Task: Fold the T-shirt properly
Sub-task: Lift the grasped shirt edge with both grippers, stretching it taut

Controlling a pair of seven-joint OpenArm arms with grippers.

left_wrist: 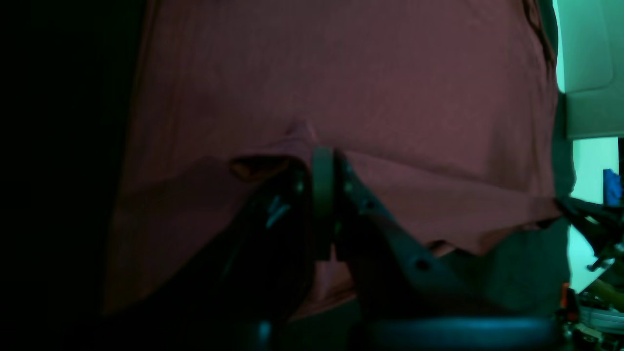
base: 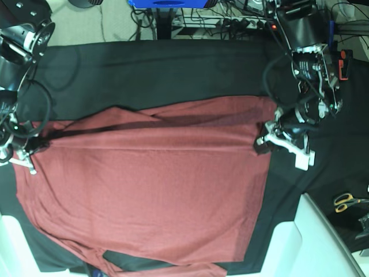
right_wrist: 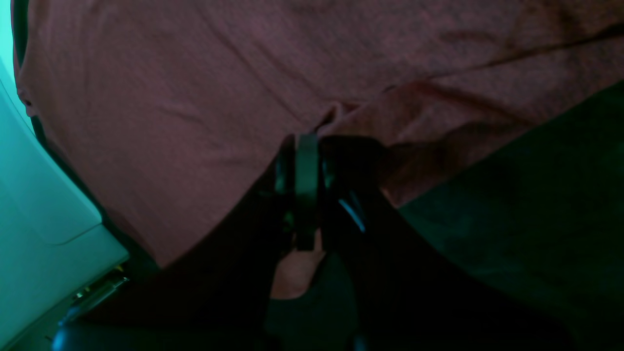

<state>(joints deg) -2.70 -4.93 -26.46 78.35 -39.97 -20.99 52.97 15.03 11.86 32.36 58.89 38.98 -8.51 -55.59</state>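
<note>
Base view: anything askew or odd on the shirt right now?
The T-shirt lies mostly flat on the black cloth, but its bottom edge is bunched, a dark crease crosses the top, and scissors lie nearby.

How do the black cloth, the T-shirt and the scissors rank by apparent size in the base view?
1-2. black cloth and T-shirt: too close to rank; the shirt hides much of the cloth, which shows past it on every side.
3. scissors: far the smallest, by the right edge.

Robotics lab: cable tangle (base: pixel 230 23), scissors (base: pixel 347 201)
</note>
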